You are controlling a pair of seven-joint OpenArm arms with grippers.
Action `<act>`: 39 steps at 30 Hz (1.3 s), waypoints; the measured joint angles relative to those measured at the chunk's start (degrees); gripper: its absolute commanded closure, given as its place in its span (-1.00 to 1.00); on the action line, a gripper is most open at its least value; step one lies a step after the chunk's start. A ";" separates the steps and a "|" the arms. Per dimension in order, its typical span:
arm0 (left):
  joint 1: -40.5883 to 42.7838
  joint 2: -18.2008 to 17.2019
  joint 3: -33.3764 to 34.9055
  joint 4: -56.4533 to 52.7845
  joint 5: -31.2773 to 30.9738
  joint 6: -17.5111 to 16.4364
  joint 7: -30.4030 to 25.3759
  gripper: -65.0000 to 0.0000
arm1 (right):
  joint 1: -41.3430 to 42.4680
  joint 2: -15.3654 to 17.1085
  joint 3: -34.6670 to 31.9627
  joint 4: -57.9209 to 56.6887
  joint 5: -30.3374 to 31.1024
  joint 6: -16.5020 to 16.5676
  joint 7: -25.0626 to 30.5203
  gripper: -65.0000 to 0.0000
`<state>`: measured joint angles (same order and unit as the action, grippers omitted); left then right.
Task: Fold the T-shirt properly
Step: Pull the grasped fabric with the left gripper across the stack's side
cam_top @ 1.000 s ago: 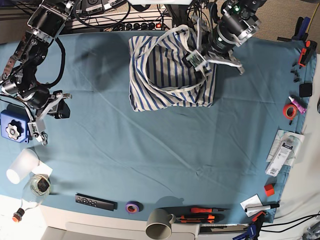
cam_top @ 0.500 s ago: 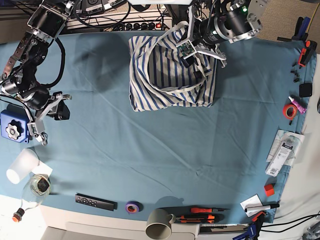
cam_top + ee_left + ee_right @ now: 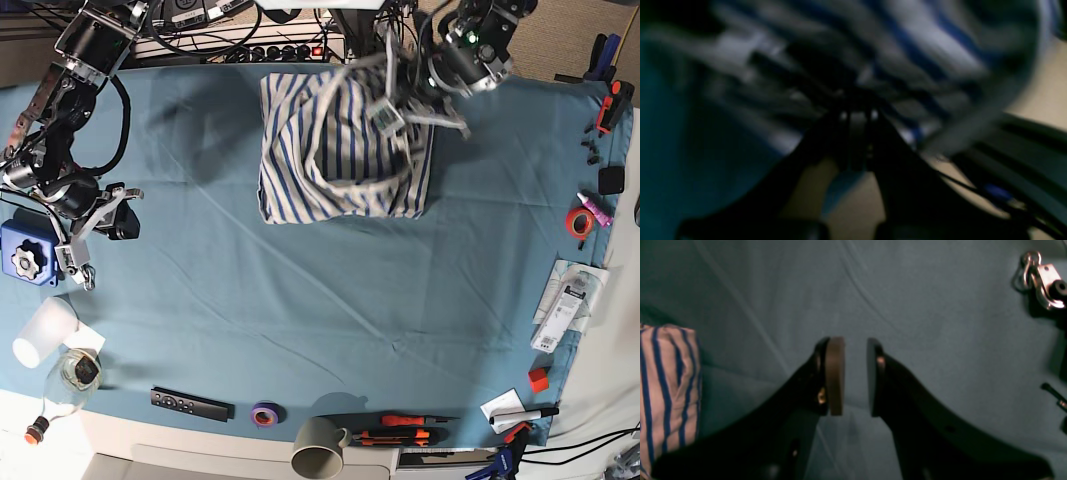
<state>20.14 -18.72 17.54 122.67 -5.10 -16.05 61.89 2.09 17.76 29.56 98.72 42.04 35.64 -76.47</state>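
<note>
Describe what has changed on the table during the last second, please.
The left gripper, shut, swung over the T-shirt near the table's far edge, and the loose upper layers of the shirt shifted with it. Whether it grips the fabric cannot be told through the blur. The right gripper stayed open and empty, away from the shirt.

I am counting around the teal cloth: one T-shirt, one mug, one remote, one purple tape roll, one orange tape roll, one blue box, one white cup, and my two grippers.
</note>
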 measured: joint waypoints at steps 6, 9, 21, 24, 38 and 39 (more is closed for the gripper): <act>-1.55 0.00 -2.62 5.25 0.57 0.44 -0.66 1.00 | -0.02 0.00 0.00 0.00 -0.02 0.00 0.00 0.62; -1.46 0.00 -3.10 6.08 0.48 0.44 -0.72 1.00 | -0.02 0.00 0.00 0.00 -0.02 0.00 0.00 0.62; -1.79 0.13 -3.37 7.21 7.39 5.33 -2.86 1.00 | 0.00 0.00 0.00 0.00 -0.02 0.00 0.22 0.62; -1.79 0.13 -3.37 7.32 6.99 5.79 -3.15 1.00 | -0.02 0.00 0.00 0.00 -0.04 0.00 0.20 0.62; -8.57 4.48 -3.34 -0.92 -5.49 -3.78 -9.79 1.00 | 0.00 0.00 0.00 0.00 -0.02 0.00 0.20 0.62; -9.60 4.50 -3.30 -2.80 -5.49 -3.54 -9.94 1.00 | -0.02 0.00 0.00 0.00 0.00 0.00 0.20 0.62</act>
<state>10.55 -14.22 14.24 119.87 -10.59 -19.59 51.94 2.07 17.76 29.56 98.72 42.04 35.64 -76.27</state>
